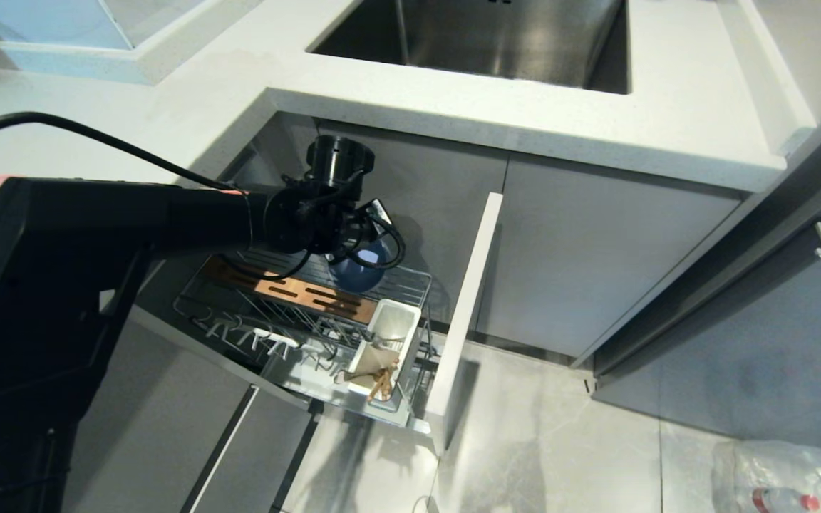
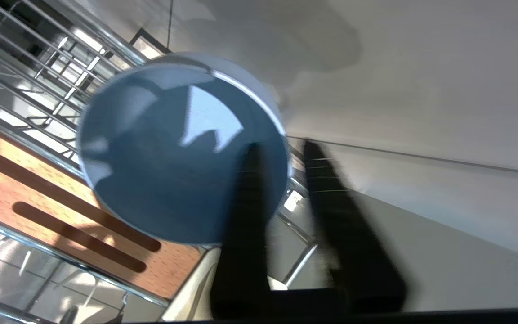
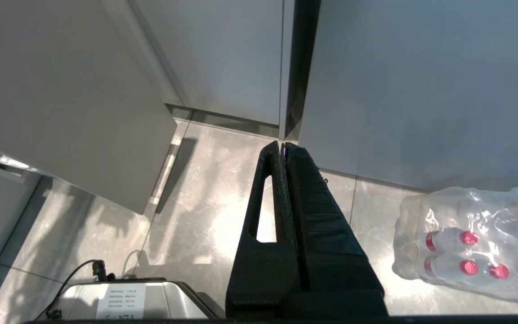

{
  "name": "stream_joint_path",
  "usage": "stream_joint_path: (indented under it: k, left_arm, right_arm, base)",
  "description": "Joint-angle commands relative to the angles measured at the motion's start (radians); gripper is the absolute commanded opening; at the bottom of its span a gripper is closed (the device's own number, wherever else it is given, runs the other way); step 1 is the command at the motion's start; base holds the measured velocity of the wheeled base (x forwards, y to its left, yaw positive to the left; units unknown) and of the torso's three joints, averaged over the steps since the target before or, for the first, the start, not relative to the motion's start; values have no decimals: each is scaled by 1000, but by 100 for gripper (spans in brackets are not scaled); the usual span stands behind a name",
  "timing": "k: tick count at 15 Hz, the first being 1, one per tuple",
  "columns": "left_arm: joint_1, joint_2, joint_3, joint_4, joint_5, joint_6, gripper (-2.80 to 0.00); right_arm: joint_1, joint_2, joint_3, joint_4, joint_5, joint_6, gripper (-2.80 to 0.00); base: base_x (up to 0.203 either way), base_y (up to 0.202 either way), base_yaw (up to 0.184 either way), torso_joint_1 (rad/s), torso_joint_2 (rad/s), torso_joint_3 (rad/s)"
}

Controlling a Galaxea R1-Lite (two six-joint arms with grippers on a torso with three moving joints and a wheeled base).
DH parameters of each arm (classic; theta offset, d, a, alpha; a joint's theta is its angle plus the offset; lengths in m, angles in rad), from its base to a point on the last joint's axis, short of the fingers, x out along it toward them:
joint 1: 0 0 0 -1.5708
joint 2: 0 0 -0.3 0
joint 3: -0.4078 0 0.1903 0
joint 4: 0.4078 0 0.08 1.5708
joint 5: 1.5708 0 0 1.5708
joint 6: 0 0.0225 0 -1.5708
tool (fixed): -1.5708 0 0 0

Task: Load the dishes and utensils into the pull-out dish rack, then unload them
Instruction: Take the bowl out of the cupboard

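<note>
Leftmost, left gripper (image 1: 371,246): matte black, on a black arm reaching over the pull-out dish rack (image 1: 296,320); fingers (image 2: 245,216) parted, straddling the rim of the blue-grey bowl (image 1: 360,271), one inside, one outside; whether pressed on the rim or just off it, cannot tell.
Blue-grey bowl: small, round, smooth, faintly glossy inside; tilted at the back of the rack, beside the wooden strip (image 1: 289,292).
Pull-out dish rack: chrome wire, upright prongs, drawn out under the sink (image 1: 482,35) counter.
Wooden strip: reddish-brown, flat, with long slots.
White utensil cup (image 1: 389,335): rectangular, plastic-looking, at the rack's right end; light wooden chopsticks (image 1: 382,381) lying in its near part.
Grey front panel (image 1: 464,313): flat, pale-edged, right of the cup.
Right gripper (image 3: 284,148): black ribbed tapering fingers pressed together, empty, hanging over grey stone-look floor (image 3: 205,189), near a shrink-wrapped pack of red-capped bottles (image 3: 470,247).
</note>
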Motion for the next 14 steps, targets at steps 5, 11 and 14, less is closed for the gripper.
stream_joint_path:
  k: [5, 11, 14]
  left_arm:
    - [-3, 14, -8, -1, 2, -5, 0]
    - [2, 85, -14, -84, -2, 18, 0]
    - [15, 109, -31, -86, -4, 24, 0]
  right_arm:
    - [0, 0, 0, -1, 0, 0, -280]
    - [0, 0, 0, 0, -1, 0, -280]
    - [0, 0, 0, -1, 0, 0, -280]
  base:
    - [0, 0, 0, 0, 0, 0]
    - [0, 0, 0, 0, 0, 0]
    - [0, 0, 0, 0, 0, 0]
